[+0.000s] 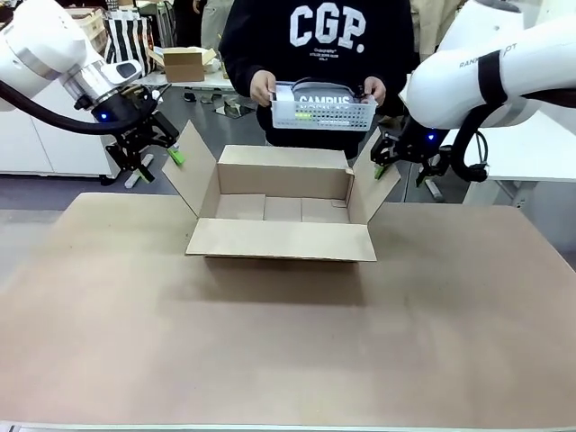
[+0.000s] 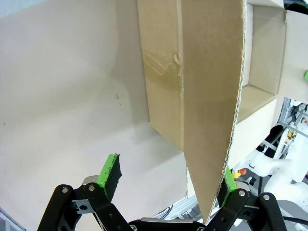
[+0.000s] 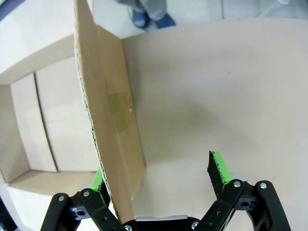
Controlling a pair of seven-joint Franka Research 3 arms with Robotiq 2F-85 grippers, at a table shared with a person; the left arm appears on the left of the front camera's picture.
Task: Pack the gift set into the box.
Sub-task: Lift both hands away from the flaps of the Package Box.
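The box [image 1: 281, 240] stands open at the middle of the table's far edge with all four flaps spread out. My left gripper [image 1: 160, 159] is open at the tip of the left flap [image 2: 207, 96]. In the left wrist view the flap's edge runs between the fingers, close to the right pad [image 2: 229, 182]. My right gripper [image 1: 382, 160] is open astride the right flap [image 3: 110, 120], which lies against the left pad [image 3: 98, 180]. Behind the box, a person holds the gift set [image 1: 324, 106], a white perforated basket, in both hands above the far edge.
The brown table top [image 1: 288, 342] is bare in front of the box. Far behind stand a small cardboard box [image 1: 184, 63] and a striped bag [image 1: 126, 40]. A white table [image 1: 540, 153] stands at the right.
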